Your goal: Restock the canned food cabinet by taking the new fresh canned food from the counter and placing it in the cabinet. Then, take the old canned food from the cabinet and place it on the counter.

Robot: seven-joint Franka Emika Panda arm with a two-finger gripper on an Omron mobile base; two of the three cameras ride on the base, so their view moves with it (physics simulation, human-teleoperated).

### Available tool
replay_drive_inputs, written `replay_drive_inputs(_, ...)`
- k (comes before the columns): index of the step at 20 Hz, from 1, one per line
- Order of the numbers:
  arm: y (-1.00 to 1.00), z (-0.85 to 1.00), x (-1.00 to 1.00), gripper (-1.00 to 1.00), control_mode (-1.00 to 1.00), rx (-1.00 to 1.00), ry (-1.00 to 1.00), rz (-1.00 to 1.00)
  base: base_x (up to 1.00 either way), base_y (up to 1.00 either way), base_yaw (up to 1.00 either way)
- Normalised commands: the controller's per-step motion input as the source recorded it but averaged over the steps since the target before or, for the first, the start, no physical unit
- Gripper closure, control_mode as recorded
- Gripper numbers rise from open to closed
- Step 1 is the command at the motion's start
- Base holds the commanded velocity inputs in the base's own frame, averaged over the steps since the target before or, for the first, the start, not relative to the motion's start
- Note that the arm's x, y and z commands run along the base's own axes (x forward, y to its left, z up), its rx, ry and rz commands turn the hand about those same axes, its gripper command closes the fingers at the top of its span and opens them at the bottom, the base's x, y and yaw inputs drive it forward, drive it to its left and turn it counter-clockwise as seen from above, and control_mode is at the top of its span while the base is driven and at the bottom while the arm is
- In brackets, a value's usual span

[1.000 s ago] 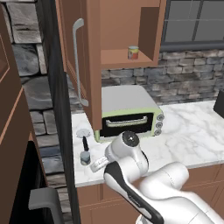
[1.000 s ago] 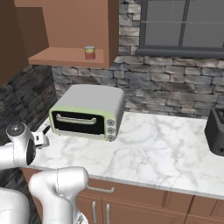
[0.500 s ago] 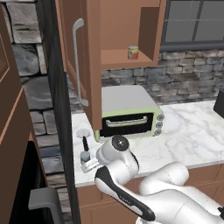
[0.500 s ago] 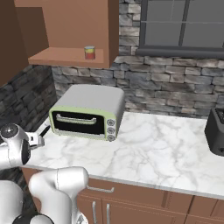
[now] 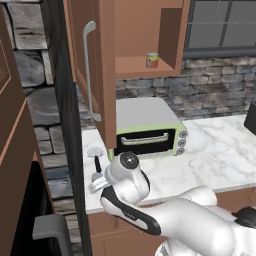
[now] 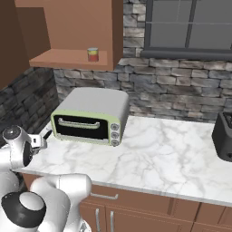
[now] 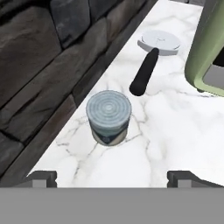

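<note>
Gripper (image 7: 112, 177): our two finger tips stand wide apart at the bottom of the hand view, holding nothing, and the new fresh canned food (image 7: 108, 117) stands upright on the counter (image 7: 166, 131) just ahead of them, closer to the left tip than to the right. We take the toaster oven (image 5: 148, 129) as our landmark. The teal-grey tin sits to its left, near the counter's end by the stone wall, with a pizza cutter (image 7: 152, 57) lying between the tin and the oven's front corner, apart from both. The old canned food (image 5: 152, 60) stands on the shelf of the cabinet (image 5: 135, 65), above the oven, and the cabinet door hangs open to the oven's left.

We judge that we are in the first step, the approach to pick up the fresh tin; nothing has been restocked yet. The next move calls for shifting the hand a little so the tin lies midway between the tips, then coming down around its sides before closing. We should keep clear of the cutter's handle and, on the lift, of the open door above.
</note>
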Motion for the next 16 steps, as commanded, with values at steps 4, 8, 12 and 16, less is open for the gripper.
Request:
replay_drive_inputs(4, 0.03, -0.01, 0.28, -1.00, -1.00, -0.01, 0.05, -0.02, 0.00, 0.00, 0.00)
replay_drive_inputs(8, 0.09, -0.16, 0.07, -1.00, -1.00, -0.04, 0.07, -0.02, 0.00, 0.00, 0.00)
replay_drive_inputs(12, 0.04, -0.31, 0.00, -1.00, -1.00, -0.07, 0.08, -0.01, 0.00, 0.00, 0.00)
replay_drive_inputs(16, 0.02, -0.13, 0.00, -1.00, -1.00, -0.04, 0.03, 0.00, 0.00, 0.00, 0.00)
